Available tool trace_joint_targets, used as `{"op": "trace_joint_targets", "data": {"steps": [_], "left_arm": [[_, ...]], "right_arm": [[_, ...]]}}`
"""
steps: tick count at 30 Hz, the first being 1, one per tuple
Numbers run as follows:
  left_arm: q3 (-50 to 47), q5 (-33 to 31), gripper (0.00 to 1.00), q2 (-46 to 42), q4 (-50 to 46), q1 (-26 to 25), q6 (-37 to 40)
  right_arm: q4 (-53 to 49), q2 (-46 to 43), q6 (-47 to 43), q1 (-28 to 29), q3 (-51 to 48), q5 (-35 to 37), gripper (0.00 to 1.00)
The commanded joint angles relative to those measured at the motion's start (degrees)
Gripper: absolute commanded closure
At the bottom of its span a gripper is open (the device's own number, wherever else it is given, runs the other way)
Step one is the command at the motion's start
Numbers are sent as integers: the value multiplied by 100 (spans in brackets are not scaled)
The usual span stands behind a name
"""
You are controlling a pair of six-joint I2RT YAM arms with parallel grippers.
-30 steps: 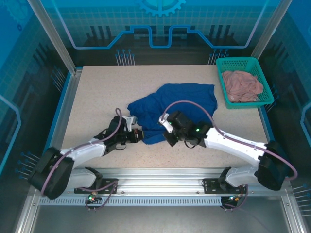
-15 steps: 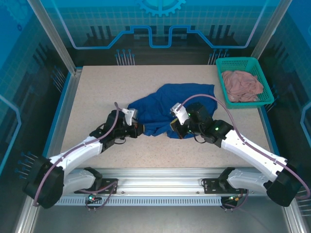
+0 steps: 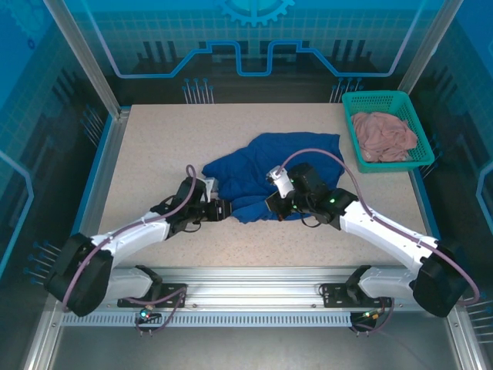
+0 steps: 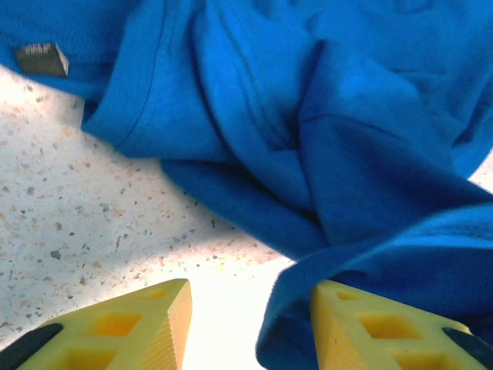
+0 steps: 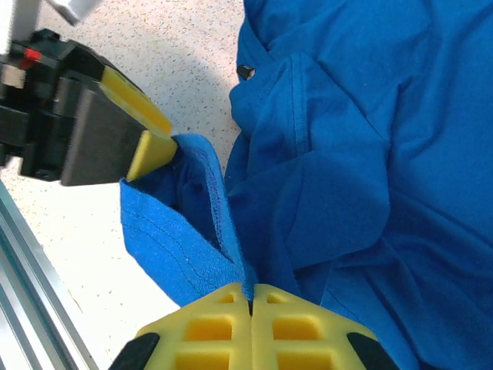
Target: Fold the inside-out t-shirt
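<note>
Right jaws pinch the t-shirt [image 5: 362, 154]; left jaws parted, touching it

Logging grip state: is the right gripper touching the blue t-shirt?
Touching. The right wrist view shows the right gripper, jaws shut, pinching a hemmed edge of the t-shirt between them.

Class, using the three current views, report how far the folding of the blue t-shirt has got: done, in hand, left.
Done: nothing folded; the t-shirt lies crumpled on the table. In hand: the right gripper has its jaws shut on a hem at the near edge, while the left gripper has jaws apart beside that same fold. Left: spreading it flat and every fold.
</note>
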Motion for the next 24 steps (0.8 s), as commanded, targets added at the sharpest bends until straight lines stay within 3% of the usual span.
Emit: {"op": "trace_joint_targets", "data": {"steps": [1, 8, 15, 24], "left_arm": [[-155, 48, 50, -361, -38, -14, -58], [-430, 789, 47, -321, 547, -14, -646], [-814, 692, 48, -984, 453, -14, -577], [-1094, 1268, 46, -970, 976, -108, -996]], "right_arm": [[123, 33, 123, -78, -8, -48, 100], [107, 37, 133, -72, -15, -30, 100], [70, 44, 95, -71, -8, -12, 100], [70, 73, 78, -77, -9, -13, 100]]}}
